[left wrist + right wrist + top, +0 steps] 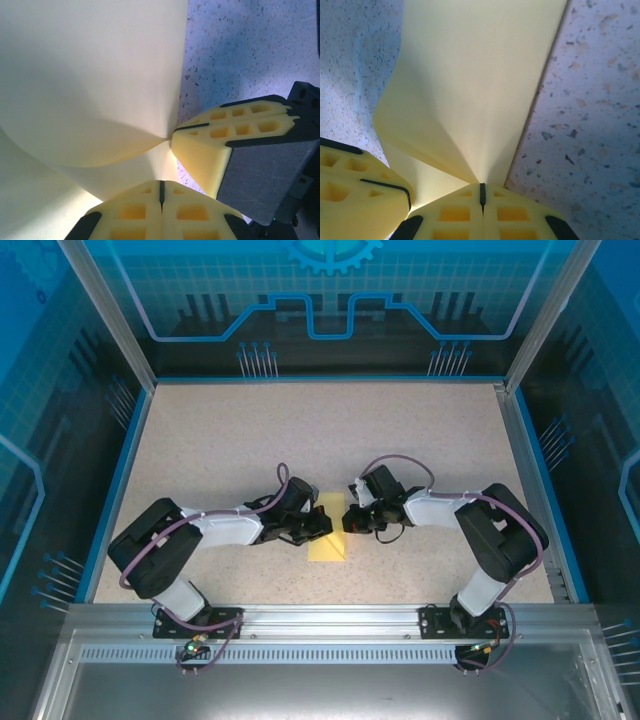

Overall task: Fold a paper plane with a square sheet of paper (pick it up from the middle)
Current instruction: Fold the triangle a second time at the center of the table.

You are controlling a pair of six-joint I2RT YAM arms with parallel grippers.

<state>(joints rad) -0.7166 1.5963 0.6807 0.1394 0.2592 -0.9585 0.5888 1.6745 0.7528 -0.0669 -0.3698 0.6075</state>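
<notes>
Pale-yellow and thin, the square sheet of paper (330, 542) sits at the middle of the surface (300, 430), between my two arms. From above it reads as a narrow oblong running away from me.

My left pincer (161, 187) is closed on it. On its wrist camera the two yellow pads (132, 215) meet along a dark seam with the sheet caught at their tips, and the paper billows up and away in smooth, curved folds. My right pincer (481, 189) is likewise clamped onto the sheet, its pads pressed together at the point where the paper fans out. The two heads sit just beside each other, and each wrist view catches the other's hollow-celled yellow finger close to its own.

I see the surface as a pale, matte, stone-look slab with dark flecks, edged in blue. An aluminium rail (320, 625) runs along the near edge, where the arm bases are bolted. Clear panels (330, 300) printed with blue circuit-style lines wall in the cell on the far side and both flanks.
</notes>
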